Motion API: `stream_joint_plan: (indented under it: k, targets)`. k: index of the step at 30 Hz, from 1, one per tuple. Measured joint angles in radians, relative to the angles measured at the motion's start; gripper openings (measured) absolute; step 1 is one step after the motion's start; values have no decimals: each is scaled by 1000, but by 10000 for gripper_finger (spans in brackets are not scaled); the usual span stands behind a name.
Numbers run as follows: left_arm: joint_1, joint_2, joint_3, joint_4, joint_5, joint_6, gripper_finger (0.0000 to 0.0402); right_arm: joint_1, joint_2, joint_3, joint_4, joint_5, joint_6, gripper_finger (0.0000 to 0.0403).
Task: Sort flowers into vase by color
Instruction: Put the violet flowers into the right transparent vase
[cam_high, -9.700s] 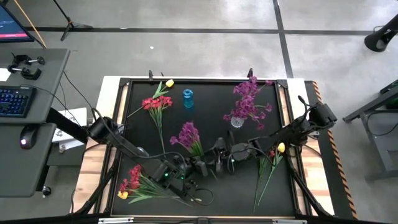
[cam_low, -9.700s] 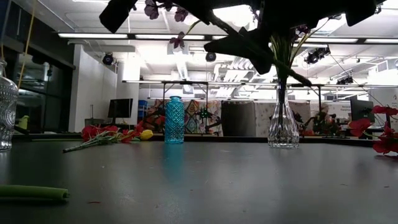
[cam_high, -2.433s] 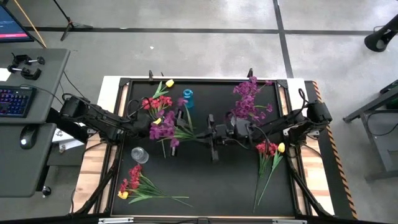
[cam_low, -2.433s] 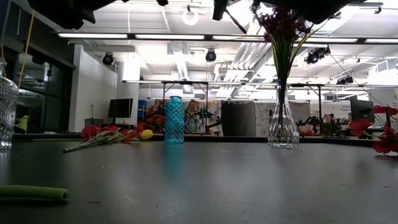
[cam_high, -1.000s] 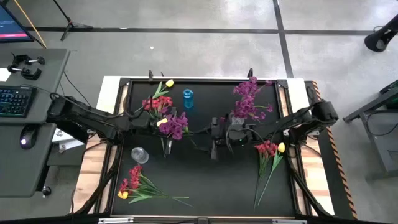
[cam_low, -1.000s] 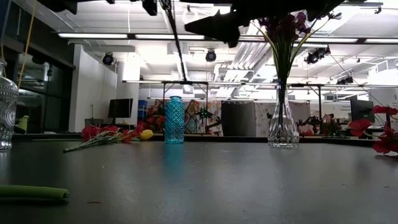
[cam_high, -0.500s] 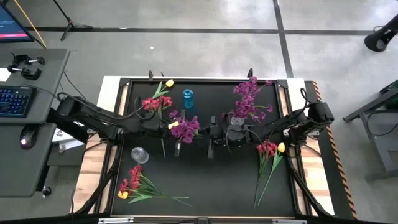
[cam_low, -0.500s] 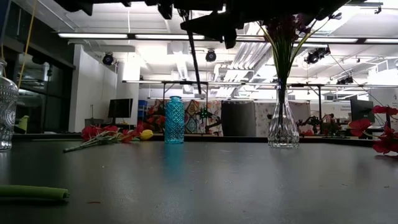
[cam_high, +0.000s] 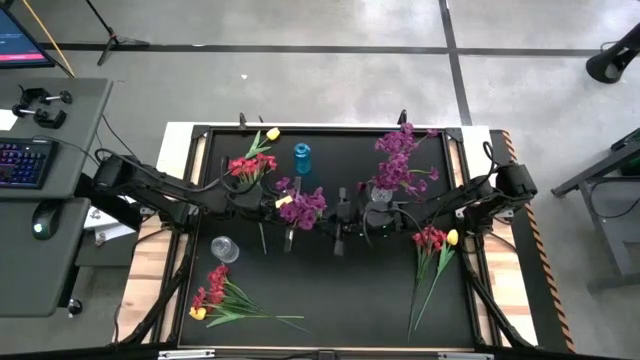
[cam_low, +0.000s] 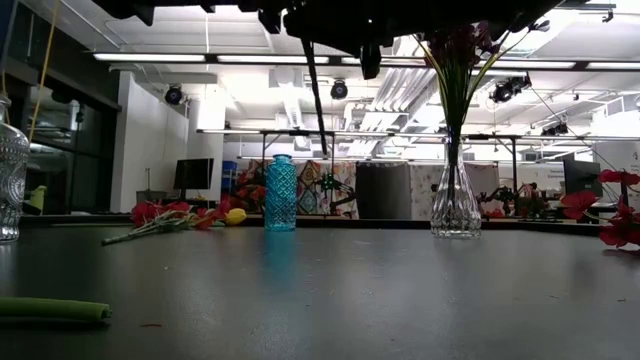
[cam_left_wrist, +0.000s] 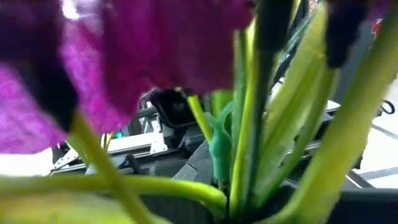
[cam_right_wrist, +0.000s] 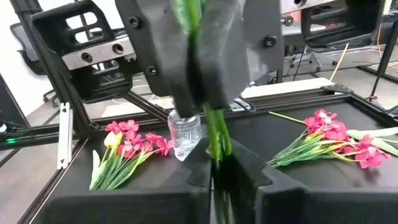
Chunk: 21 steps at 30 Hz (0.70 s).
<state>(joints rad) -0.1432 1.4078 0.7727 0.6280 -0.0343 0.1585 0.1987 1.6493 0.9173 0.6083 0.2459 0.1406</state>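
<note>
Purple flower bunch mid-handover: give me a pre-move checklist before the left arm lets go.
1. Right gripper shut on the green stems of the purple artificial flower bunch: ok, the right wrist view shows its fingers closed around them.
2. Left gripper shut on the same bunch: ok.
3. Bunch lifted off the black table: ok, the stem hangs in the air in the low view.
4. Clear glass vase with purple flowers upright: ok.
5. Room in that vase's neck for more stems: cannot tell.
6. Blue glass vase out of the path: ok, it stands off to the side.

Purple flower (cam_left_wrist: 124, 56) and green stems (cam_left_wrist: 245, 124) fill view.
</note>
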Motion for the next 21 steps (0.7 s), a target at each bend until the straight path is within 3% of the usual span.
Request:
stream_joint_plan:
  k: [5, 11, 17, 21]
  targets:
    - [0, 0, 1, -23, -4, -17, 25, 19, -5, 0, -6, 44, -1, 7]
    - [-1, -53, 0, -122, -30, -26, 90, 53, -72, 0, -76, 108, -9, 2]
    - [-2, -193, 0, -374, -103, -67, 153, 107, -186, 0, -229, 249, -27, 1]
    - [-2, -268, -25, -514, -111, -129, 173, 166, -273, 0, -338, 353, -37, 1]
